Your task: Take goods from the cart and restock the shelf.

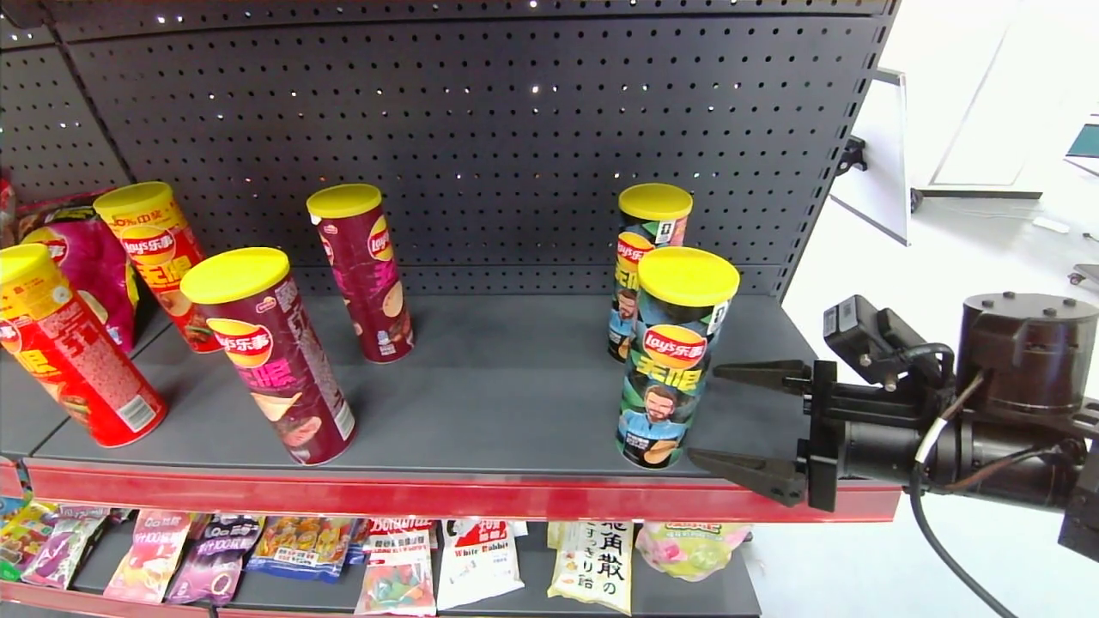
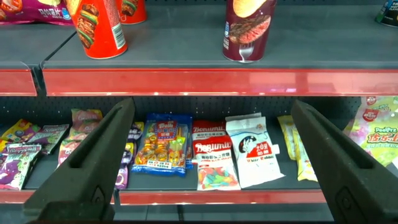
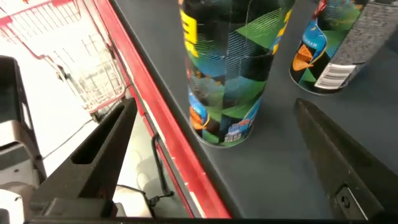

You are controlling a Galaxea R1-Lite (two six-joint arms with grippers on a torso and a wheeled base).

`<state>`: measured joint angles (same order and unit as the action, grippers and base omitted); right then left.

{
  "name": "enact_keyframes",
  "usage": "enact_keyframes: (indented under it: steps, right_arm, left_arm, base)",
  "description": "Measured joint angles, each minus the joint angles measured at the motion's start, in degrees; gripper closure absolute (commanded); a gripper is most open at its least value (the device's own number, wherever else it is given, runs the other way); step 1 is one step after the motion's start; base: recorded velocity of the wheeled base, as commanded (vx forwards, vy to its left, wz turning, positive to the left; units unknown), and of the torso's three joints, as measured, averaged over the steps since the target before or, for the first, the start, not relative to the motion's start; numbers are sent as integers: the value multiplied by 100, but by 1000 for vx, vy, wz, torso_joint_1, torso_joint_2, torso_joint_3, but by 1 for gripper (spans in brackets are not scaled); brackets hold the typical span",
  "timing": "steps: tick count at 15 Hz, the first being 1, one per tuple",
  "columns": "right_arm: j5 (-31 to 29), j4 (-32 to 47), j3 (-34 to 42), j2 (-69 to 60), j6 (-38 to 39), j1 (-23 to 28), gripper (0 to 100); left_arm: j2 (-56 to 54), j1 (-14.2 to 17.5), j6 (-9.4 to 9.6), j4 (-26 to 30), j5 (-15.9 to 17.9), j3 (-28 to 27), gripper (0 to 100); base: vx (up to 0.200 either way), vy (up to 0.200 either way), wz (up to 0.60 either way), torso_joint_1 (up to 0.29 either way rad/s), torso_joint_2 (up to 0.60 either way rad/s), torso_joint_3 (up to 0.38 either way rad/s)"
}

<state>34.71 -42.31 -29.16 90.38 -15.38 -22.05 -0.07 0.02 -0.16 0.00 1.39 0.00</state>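
Note:
A green-and-blue chip can (image 1: 674, 360) with a yellow lid stands upright near the front edge of the grey shelf (image 1: 515, 403). A second matching can (image 1: 648, 240) stands behind it. My right gripper (image 1: 704, 415) is open just to the right of the front can, one fingertip on either side of its lower right flank and apart from it. In the right wrist view the front can (image 3: 233, 68) stands just past the open right gripper (image 3: 214, 102), with the other can (image 3: 329, 50) beyond. The red wire cart (image 3: 81, 68) is below the shelf edge. My left gripper (image 2: 212, 104) is open and holds nothing, facing the lower shelf.
Two maroon cans (image 1: 266, 352) (image 1: 361, 270) and two red cans (image 1: 69, 343) (image 1: 159, 257) stand on the shelf's left half. Open shelf lies between the maroon and green cans. Snack bags (image 1: 395, 566) line the lower shelf. A pegboard (image 1: 515, 129) backs the shelf.

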Motion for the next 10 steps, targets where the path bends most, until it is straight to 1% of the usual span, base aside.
enact_keyframes:
  steps: [3,10]
  right_arm:
    - [0,-5,-61,204,-16,-11,0]
    - [-2,-5,-492,639,0,-11,0]
  left_arm:
    - [0,2,0,0,2,0,0]
    - [0,2,0,0,2,0,0]
  base:
    - [0,0,0,0,0,0]
    - [0,0,0,0,0,0]
